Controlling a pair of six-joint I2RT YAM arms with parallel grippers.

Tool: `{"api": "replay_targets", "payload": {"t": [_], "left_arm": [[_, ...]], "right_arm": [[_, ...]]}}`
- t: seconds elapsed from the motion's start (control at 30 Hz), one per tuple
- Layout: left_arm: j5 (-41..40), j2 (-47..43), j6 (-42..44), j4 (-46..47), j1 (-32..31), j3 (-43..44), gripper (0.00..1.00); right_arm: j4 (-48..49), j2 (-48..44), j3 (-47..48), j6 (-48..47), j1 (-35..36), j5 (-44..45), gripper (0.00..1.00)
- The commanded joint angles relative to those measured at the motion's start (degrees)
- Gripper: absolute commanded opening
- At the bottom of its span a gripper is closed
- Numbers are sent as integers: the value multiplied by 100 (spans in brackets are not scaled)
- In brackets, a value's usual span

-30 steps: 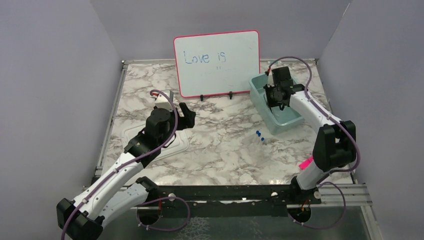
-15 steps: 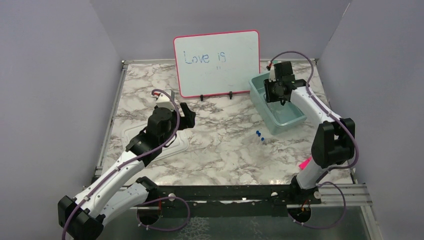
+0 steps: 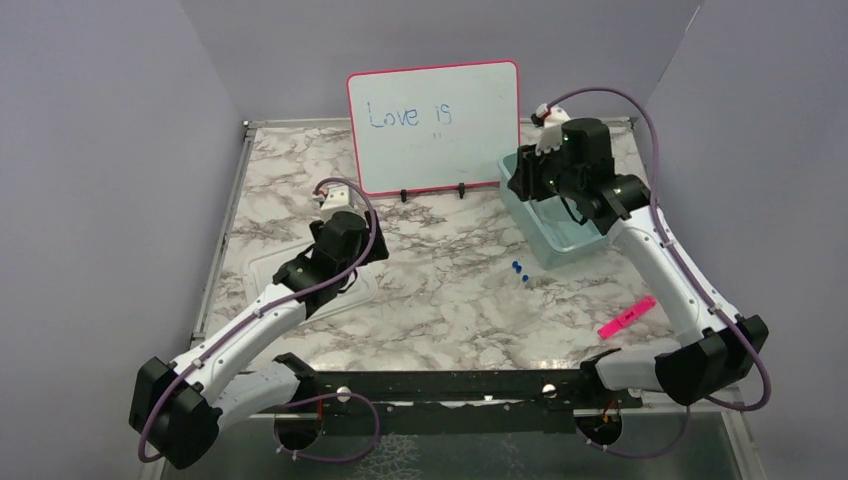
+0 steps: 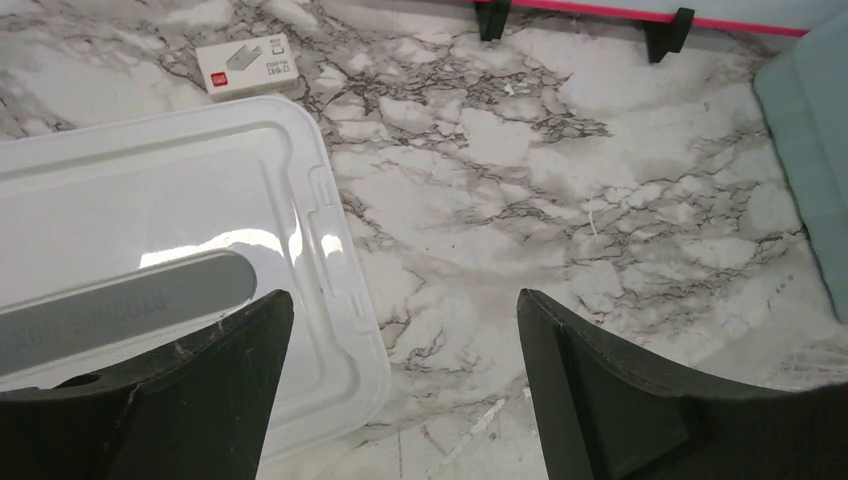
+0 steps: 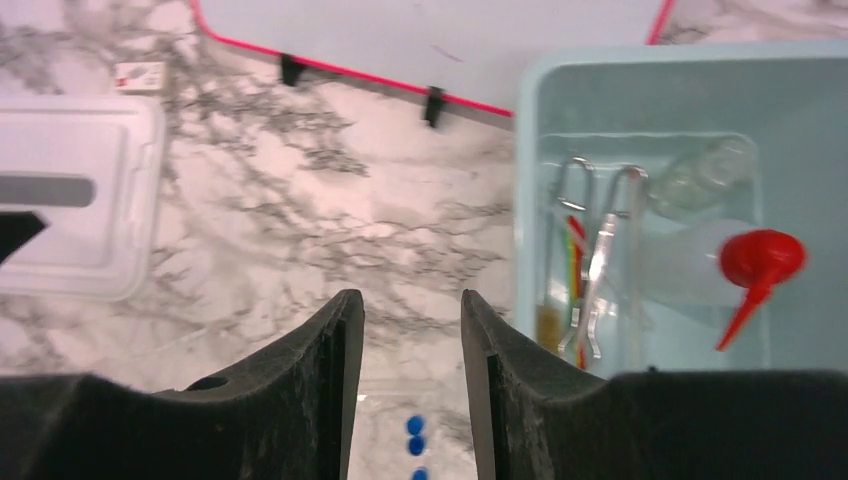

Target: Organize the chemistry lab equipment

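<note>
Lying in the bin [image 5: 640, 90] at the right rear of the worktop [image 3: 450, 300] are all five items. The beaker [image 5: 700, 178] is toward the back wall and the funnel [image 5: 760, 262] is on the right. The tweezers [image 5: 603, 262], sticks [image 5: 574, 255] and brush [image 5: 548, 325] run side by side along the left wall.

The right hand [image 5: 405, 385] has its fingers a narrow gap apart with nothing between them. It hangs raised at the bin's left edge, and the items lie below and to its right, none touching it.

The left hand [image 4: 400, 400] has its fingers spread wide and is empty. One finger is over the clear lid [image 4: 150, 200], well apart from the bin.

The lid lies flat on the left of the worktop, with a small white box [image 4: 245, 62] behind it. Blue beads [image 5: 415, 435] lie just in front of the bin. The whiteboard [image 3: 433, 125] stands at the rear, and the marker [image 3: 627, 317] lies near the right arm's base.
</note>
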Motion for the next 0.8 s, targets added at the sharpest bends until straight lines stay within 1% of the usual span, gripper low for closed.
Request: {"api": "replay_targets", "payload": {"t": [0.0,0.1,0.2,0.37,0.43,0.47,0.57,0.63,0.77], "left_arm": [[-329,32,-446,-294,60,72,86],[-556,-215,-456,-399,74,170,85],[-858,-642,-396,-473,91,285,86],[-1328,-1328,-74,-639,101,551,86],[-1531,-1497,68,-796,101,711,86],[-1607,-1571,145,-881,107,803,86],[-1736,-1759,308,-1081,110,1034,88],[-1680,-1886,394,-1104,106,1039,90],[-1701,-2048,409,-1214,106,975,90]], "right_arm": [[38,-21,-211,676,855,-148,45],[218,250,-367,1160,1504,54,45],[509,641,-493,1689,2090,390,45],[1052,1563,-446,2589,3192,1083,46],[1150,2082,-213,2954,3561,1288,46],[1077,2497,41,3111,3676,1280,46],[551,3435,969,3383,3995,1594,44],[472,3827,1375,3391,4168,1757,45],[481,4405,1876,3610,4361,1871,46]]}}
